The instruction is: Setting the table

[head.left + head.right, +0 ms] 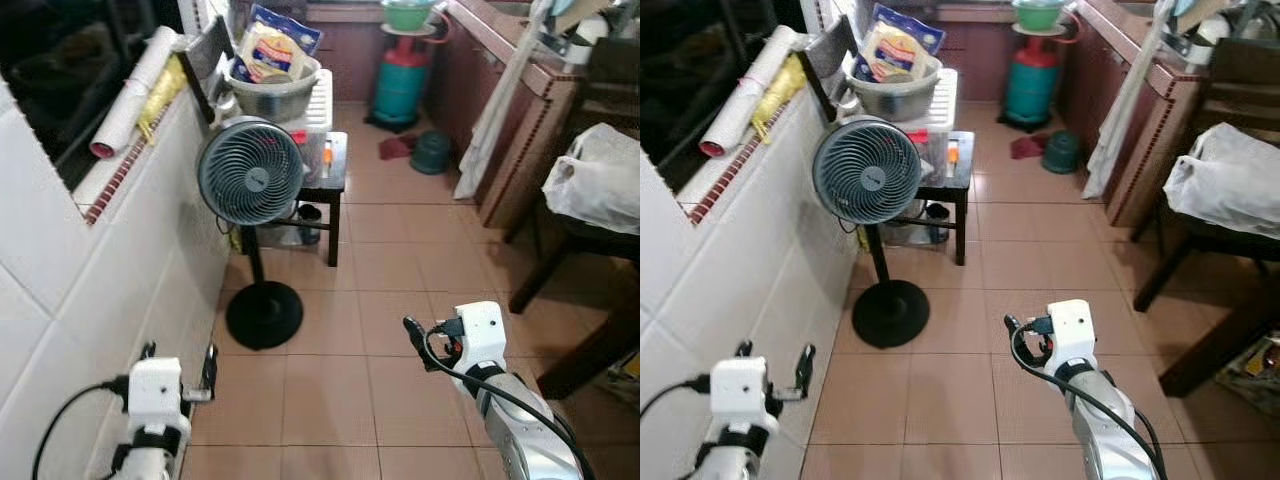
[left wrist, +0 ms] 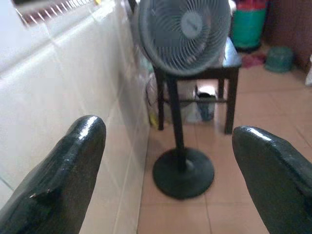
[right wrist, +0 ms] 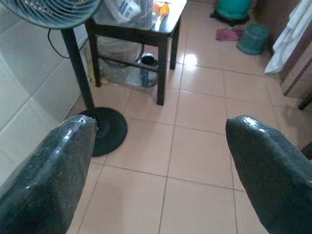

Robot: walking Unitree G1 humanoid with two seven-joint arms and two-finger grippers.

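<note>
Both end effectors hung empty over the tiled floor (image 1: 400, 300): my left end effector (image 1: 180, 358) near the white wall, my right end effector (image 1: 425, 340) mid-floor, fingers spread apart on each. Far ahead, beyond the standing fan (image 1: 250, 172), stood the small dark surface (image 1: 335, 170) carrying a basin (image 1: 272, 95).

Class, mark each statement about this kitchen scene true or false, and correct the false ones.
1. The pedestal fan stands on the floor beside the tiled wall. True.
2. The left pincer grips a plate. False: its fingers are open and empty.
3. A grey basin sits above the small dark table. True.
4. The green gas cylinder lies tipped over. False: it stands upright.
5. The right pincer is open, above the tiled floor. True.
</note>
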